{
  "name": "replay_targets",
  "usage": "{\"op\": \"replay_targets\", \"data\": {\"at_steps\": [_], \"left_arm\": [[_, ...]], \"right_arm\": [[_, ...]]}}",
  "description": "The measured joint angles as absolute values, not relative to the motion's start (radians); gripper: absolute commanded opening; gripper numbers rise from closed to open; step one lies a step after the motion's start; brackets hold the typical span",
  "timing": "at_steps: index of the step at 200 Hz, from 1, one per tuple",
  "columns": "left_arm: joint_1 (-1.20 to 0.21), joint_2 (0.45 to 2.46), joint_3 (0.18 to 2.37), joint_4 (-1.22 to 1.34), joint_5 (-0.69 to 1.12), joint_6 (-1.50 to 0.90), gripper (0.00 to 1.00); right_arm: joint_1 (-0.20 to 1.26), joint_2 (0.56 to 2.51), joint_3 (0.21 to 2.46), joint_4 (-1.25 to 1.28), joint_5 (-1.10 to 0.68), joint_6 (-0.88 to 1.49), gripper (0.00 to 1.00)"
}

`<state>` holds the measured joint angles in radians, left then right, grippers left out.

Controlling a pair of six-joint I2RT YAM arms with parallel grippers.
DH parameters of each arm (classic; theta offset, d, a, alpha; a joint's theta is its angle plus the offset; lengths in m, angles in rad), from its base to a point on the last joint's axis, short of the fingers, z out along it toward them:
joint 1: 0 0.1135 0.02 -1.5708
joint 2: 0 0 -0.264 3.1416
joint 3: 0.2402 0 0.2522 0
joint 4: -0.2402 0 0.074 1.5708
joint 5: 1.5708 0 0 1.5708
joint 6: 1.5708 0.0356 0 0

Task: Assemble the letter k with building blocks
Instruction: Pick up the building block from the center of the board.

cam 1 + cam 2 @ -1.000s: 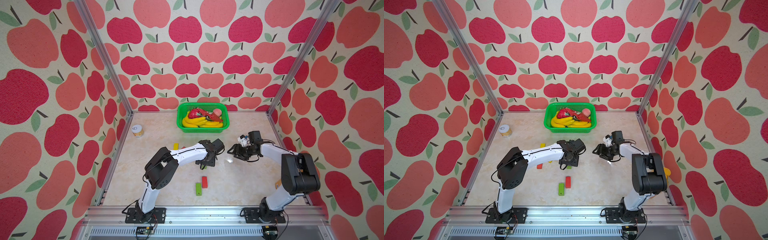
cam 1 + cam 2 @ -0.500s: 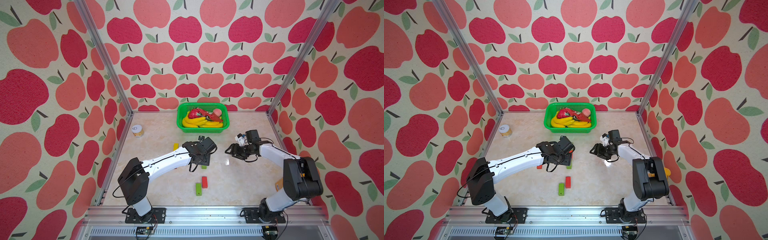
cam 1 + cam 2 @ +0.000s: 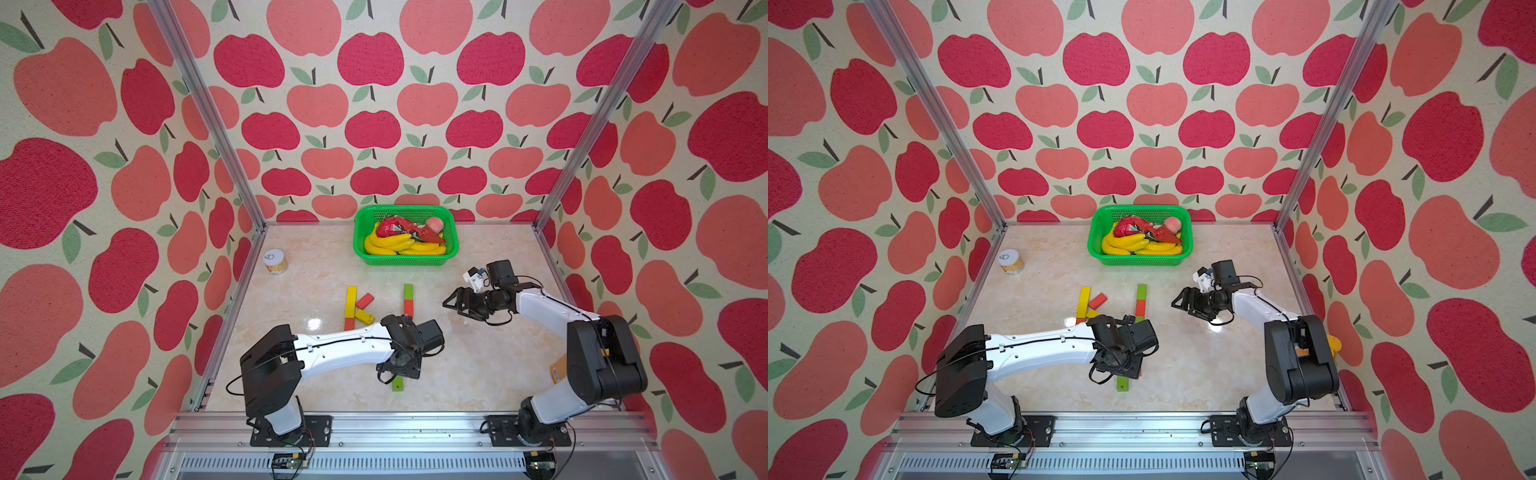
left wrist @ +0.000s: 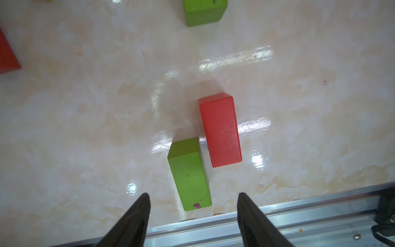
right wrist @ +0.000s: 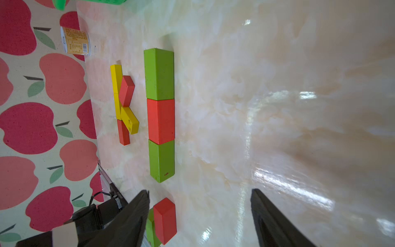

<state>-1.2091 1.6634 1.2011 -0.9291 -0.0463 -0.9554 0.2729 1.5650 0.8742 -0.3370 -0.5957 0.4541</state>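
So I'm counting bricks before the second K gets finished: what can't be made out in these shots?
- Top views: the left arm covers the loose red brick, most of the loose green brick and its own jaws.
- Top views: the column's near green brick lies mostly under that arm.
- Left wrist view: frame edges crop a red piece and a green piece.
- Top views: orange-yellow item behind the right arm, unidentifiable.

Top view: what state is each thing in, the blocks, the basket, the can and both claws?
Yellow and red blocks: laid flat as a K.
Green-red-green row: straight, end to end.
Loose green block: flat, not gripped.
Loose red block: flat, not gripped.
Basket: filled with fruit.
Can: upright, lid on.
Left claw: open, empty.
Right claw: open, empty.
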Motion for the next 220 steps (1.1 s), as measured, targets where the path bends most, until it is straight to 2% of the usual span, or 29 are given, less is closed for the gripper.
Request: {"op": "replay_targets", "data": {"at_steps": [75,164,178,189,198,220], "left_arm": [[-1.254,1.69,1.147,-0.938,-0.033,-1.084,0.68],[-1.251,1.732,1.113,-0.881,-0.036,-1.082,0.67],[-1.248,1.737,1.113,-0.87,-0.036,-1.08,0.62],[-1.245,1.745,1.111,-0.859,-0.034,-1.079,0.54],[-1.241,1.753,1.107,-0.848,-0.032,-1.069,0.39],[-1.24,1.757,1.093,-0.83,-0.027,-1.069,0.16]], "right_arm": [[0.288,1.557,0.815,-0.294,-0.62,0.456,0.99],[0.29,1.473,0.733,-0.212,-0.702,0.479,0.99],[0.295,1.442,0.719,-0.208,-0.709,0.485,0.99],[0.302,1.419,0.703,-0.206,-0.711,0.493,0.99],[0.312,1.402,0.687,-0.205,-0.714,0.503,0.99],[0.357,1.361,0.638,-0.203,-0.712,0.532,0.99]]}}
